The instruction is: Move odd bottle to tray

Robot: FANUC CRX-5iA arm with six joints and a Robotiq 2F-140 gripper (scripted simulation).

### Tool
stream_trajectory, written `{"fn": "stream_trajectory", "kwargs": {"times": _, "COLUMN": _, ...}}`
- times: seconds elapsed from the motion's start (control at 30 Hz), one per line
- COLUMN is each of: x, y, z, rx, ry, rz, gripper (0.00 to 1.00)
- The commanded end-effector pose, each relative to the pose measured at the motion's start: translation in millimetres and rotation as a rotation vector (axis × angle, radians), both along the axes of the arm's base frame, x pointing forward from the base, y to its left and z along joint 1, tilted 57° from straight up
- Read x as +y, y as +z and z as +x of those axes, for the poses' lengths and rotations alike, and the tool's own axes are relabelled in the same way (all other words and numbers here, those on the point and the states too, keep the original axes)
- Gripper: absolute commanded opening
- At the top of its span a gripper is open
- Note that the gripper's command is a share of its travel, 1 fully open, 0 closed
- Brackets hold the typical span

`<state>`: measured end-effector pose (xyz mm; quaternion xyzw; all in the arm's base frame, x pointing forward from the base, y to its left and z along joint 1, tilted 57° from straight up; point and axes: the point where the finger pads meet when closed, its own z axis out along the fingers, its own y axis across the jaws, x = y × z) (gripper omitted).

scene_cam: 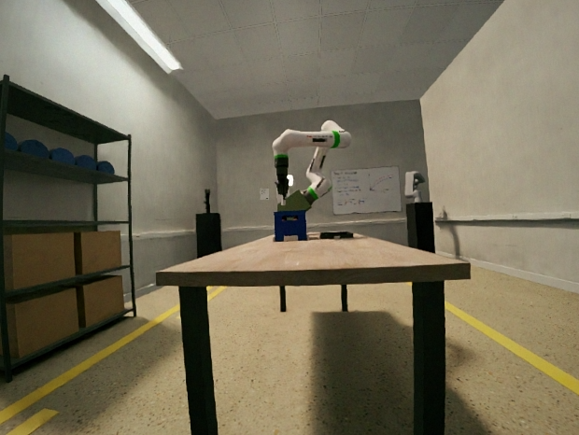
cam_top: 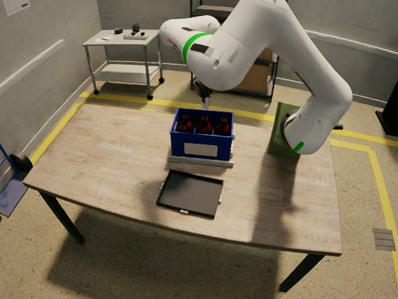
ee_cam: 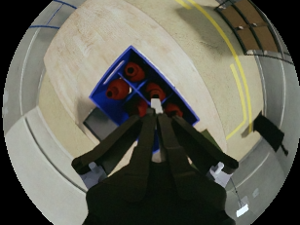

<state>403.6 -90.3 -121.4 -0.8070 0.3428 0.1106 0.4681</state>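
Note:
A blue crate (cam_top: 180, 144) (scene_cam: 289, 227) (ee_cam: 103, 106) stands at the middle of the table's far side. It holds several dark red bottles, all upright, among them one at the left (cam_top: 185, 123) (ee_cam: 134, 71), one in the middle (cam_top: 205, 125) and one at the right (cam_top: 222, 126). A black tray (cam_top: 189, 192) (scene_cam: 335, 234) lies empty on the table in front of the crate. My gripper (cam_top: 205, 104) (scene_cam: 282, 198) (ee_cam: 155, 105) is shut with nothing between its fingers. It points down and hangs a little above the back edge of the crate.
The crate rests on a grey slat base (cam_top: 199, 160). The arm's green mount (cam_top: 278, 135) stands on the table to the crate's right. A metal cart (cam_top: 122, 38) and shelves stand on the floor behind the table.

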Motion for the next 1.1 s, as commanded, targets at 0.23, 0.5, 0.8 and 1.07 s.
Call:
{"fn": "stream_trajectory", "kwargs": {"times": 0.23, "x": 43, "y": 68, "z": -2, "rx": -0.001, "ry": 0.0, "rz": -0.001, "gripper": 0.1}}
{"fn": "stream_trajectory", "kwargs": {"times": 0.5, "x": 43, "y": 68, "z": -2, "rx": -0.001, "ry": 0.0, "rz": -0.001, "gripper": 0.44}}
{"fn": "stream_trajectory", "kwargs": {"times": 0.8, "x": 43, "y": 68, "z": -2, "rx": -0.001, "ry": 0.0, "rz": -0.001, "gripper": 0.44}}
{"fn": "stream_trajectory", "kwargs": {"times": 1.07, "x": 43, "y": 68, "z": -2, "rx": -0.001, "ry": 0.0, "rz": -0.001, "gripper": 0.44}}
